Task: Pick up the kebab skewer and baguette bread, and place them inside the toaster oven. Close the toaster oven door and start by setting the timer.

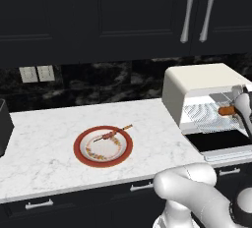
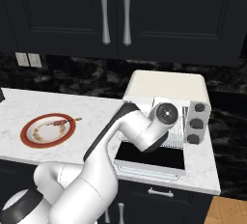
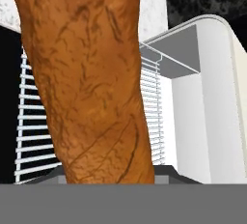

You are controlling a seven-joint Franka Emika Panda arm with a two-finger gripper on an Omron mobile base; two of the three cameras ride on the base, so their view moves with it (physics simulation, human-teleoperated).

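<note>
The baguette bread (image 3: 87,73) is a rough orange-brown loaf close before the hand camera. My gripper (image 1: 234,108) is shut on it at the mouth of the cream-white toaster oven (image 1: 206,82). One end of the baguette bread (image 1: 226,110) pokes out over the wire rack (image 1: 204,114). The toaster oven door (image 1: 221,141) lies open and flat in front. The kebab skewer (image 1: 114,133) rests across a red-rimmed plate (image 1: 78,148) on the counter to the left. From the right, my arm hides the hand, while the toaster oven (image 2: 166,85) and its dark knobs (image 2: 195,123) stay in sight.
A dark grey toaster (image 1: 4,124) sits at the counter's far left. Wall outlets (image 1: 37,73) are on the black backsplash, and dark upper cabinets with silver handles (image 1: 187,11) hang above. The marble counter (image 1: 49,124) ends at drawers below.
</note>
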